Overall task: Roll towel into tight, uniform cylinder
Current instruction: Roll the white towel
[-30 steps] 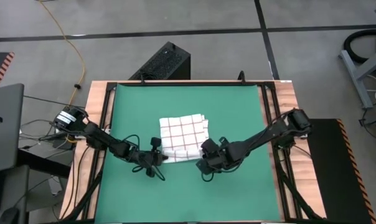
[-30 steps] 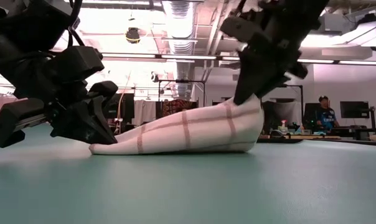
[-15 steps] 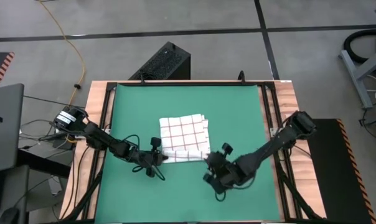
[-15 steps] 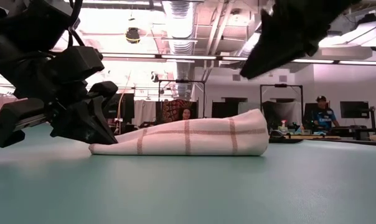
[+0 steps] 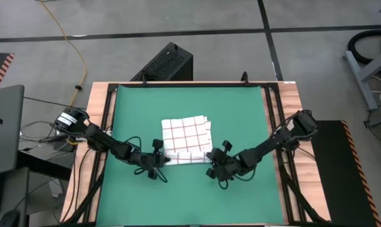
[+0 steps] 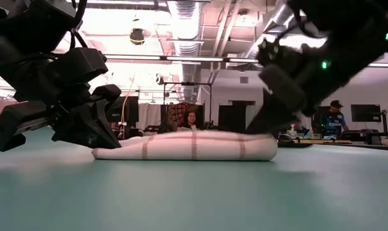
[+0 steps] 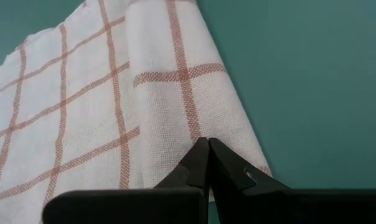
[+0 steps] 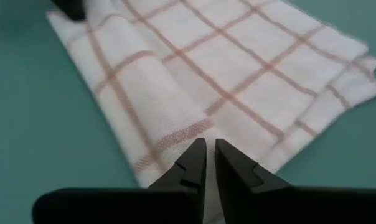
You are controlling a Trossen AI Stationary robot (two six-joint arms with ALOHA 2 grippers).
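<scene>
On the green mat [image 5: 241, 113], near its middle, lies the towel [image 5: 186, 140], partly rolled: a fold runs along its near edge and the rest lies flat behind it. A second ago my right gripper [image 5: 211, 165] held the towel's right end lifted into a peak; half a second ago it had let go and pulled away toward the near edge of the mat, and the cloth had sagged. Now the towel [image 6: 187, 146] lies low and even in the low view, and my right gripper [image 8: 210, 155] is back at that right end, its fingers drawn nearly together with a thin gap between them, the tips just at the cloth's edge; I cannot tell whether they pinch it. My left gripper [image 5: 163, 160] has not moved in that time: it sits at the roll's left end, fingers pressed together with a corner of the towel [image 7: 101, 106] at their tips.

Around the mat runs a wooden table [image 5: 296, 101] with black rails. A black box [image 5: 168, 63] stands on the floor beyond the far edge, and a yellow cable [image 5: 77, 50] trails across the floor. Beyond the table in the low view, a person [image 6: 337, 115] sits at a desk.
</scene>
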